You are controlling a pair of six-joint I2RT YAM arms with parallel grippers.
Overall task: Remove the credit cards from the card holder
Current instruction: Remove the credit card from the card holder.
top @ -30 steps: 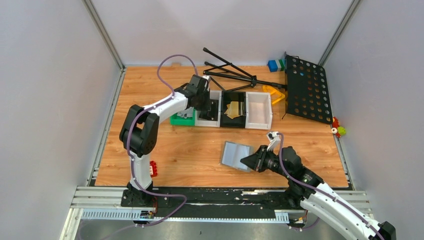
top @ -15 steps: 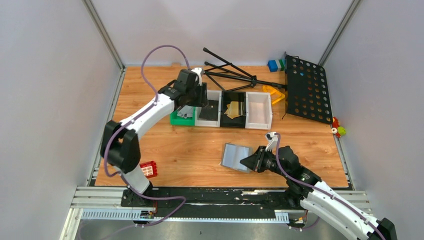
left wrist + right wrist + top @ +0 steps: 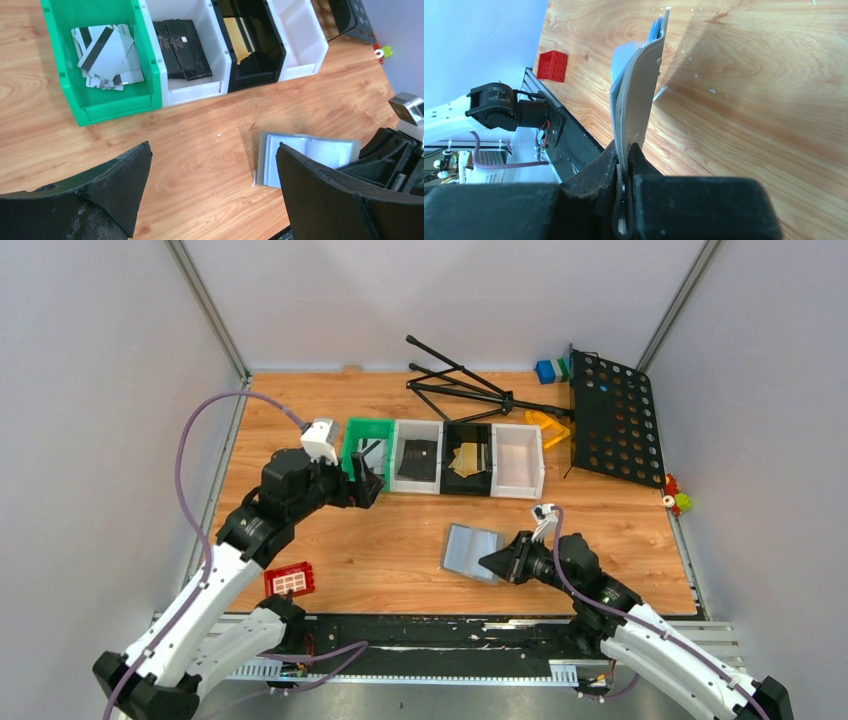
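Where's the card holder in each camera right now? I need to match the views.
Top external: card holder, mid-picture, slightly below centre, open.
Left wrist: lower right, pockets facing up.
Right wrist: centre, seen edge-on.
Shared landmark: right gripper, shut on the holder's edge.

Bare wood between the row of trays (image 3: 418,487) and the card holder (image 3: 468,550) leaves room to pass. The right gripper (image 3: 492,562) closes off the holder's right edge; a black stand (image 3: 470,390) crowds the trays from behind; a red block (image 3: 290,581) lies near-left
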